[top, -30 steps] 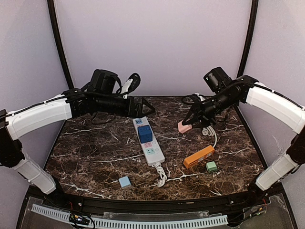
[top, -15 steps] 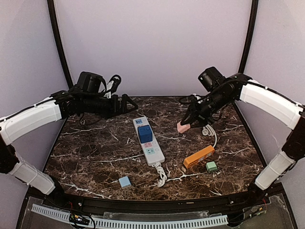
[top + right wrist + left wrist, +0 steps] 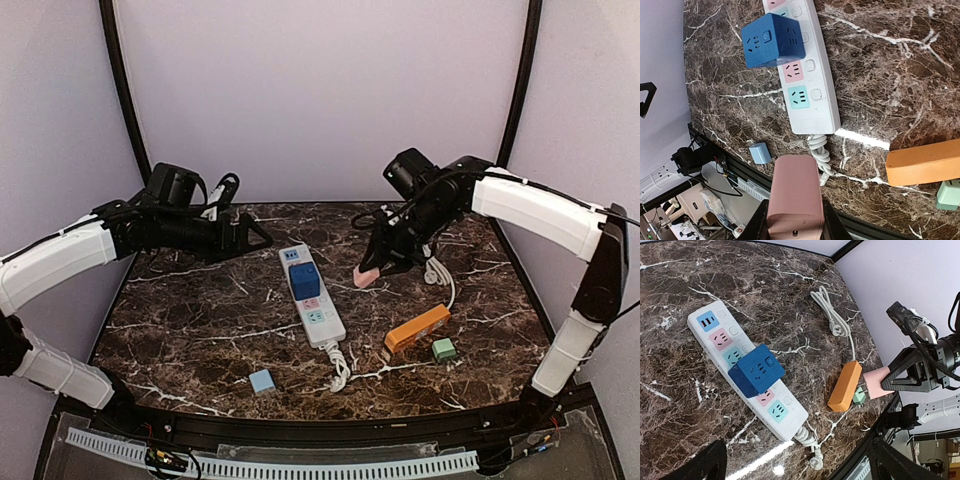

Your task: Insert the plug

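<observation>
**Ana:** Right gripper (image 3: 381,262) first: what has it got?

**Ben:** Its fingers are pinched tight on the pink plug (image 3: 366,277). It holds the plug in the air above the table (image 3: 200,320), at about three o'clock of the blue cube adapter (image 3: 304,281) and apart from it.

**Ana:** And the other one?

**Ben:** Left gripper (image 3: 260,237) hangs spread wide and empty, at about ten o'clock of the power strip (image 3: 322,330).

**Ana:** Which step is this, then?

**Ben:** Carrying, I'd judge. The plug is gripped but not yet over any socket. The strip lies mid-table, running roughly from eleven to five o'clock, and the cube sits on its far half. A pink socket and a teal one show free past the cube, toward five o'clock.

**Ana:** What does the next move call for?

**Ben:** It probably needs to travel toward nine o'clock until the plug hangs over a free socket. The prongs then need squaring to the slots before a straight push down. The strip looks loose, so it may slide unless the left gripper steadies it.
</observation>
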You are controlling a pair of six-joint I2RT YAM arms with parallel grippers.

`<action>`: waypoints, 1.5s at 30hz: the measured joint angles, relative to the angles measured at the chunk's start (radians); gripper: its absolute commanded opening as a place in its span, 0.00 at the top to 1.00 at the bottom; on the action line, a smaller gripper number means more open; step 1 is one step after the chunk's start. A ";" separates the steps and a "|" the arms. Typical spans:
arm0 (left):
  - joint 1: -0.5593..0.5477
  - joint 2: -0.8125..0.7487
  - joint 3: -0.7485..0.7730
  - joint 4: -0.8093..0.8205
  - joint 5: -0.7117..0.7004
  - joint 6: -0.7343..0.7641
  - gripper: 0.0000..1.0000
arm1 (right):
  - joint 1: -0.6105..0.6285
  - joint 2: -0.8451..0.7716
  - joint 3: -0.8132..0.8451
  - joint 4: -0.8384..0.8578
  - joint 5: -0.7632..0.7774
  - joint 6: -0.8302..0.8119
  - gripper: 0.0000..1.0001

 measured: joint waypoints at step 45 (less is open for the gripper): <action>0.021 -0.027 0.169 -0.415 -0.421 0.072 0.01 | 0.113 0.529 0.436 -0.115 0.049 -0.314 1.00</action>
